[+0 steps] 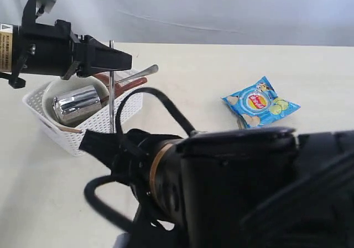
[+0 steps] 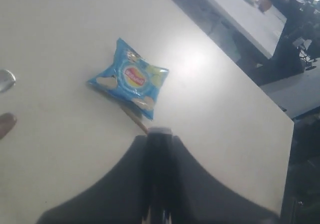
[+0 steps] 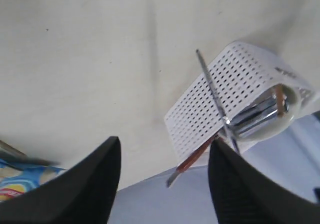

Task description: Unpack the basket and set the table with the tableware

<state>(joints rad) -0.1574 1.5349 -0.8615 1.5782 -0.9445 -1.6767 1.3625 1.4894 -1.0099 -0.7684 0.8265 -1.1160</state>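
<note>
The white basket [image 1: 66,134] stands at the left of the table [image 1: 193,71]. In it lie a cream bowl [image 1: 55,87] and a shiny steel cup [image 1: 77,104]. A dark red handle [image 1: 135,83] and a steel handle [image 1: 146,70] stick out over its rim. My left gripper [image 1: 126,60] hovers above the basket, shut on a thin steel utensil [image 1: 112,96] that hangs upright; knife or fork, I cannot tell. Its tips [image 2: 159,134] are held slightly apart by the utensil. My right gripper [image 3: 165,143] is open and holds nothing, well apart from the basket [image 3: 225,99] and the hanging utensil [image 3: 212,89].
A blue chip bag [image 1: 260,103] lies right of centre on the table, with a brown stick [image 2: 134,118] poking out from under it. The right arm [image 1: 249,187] fills the foreground of the exterior view and hides the near table.
</note>
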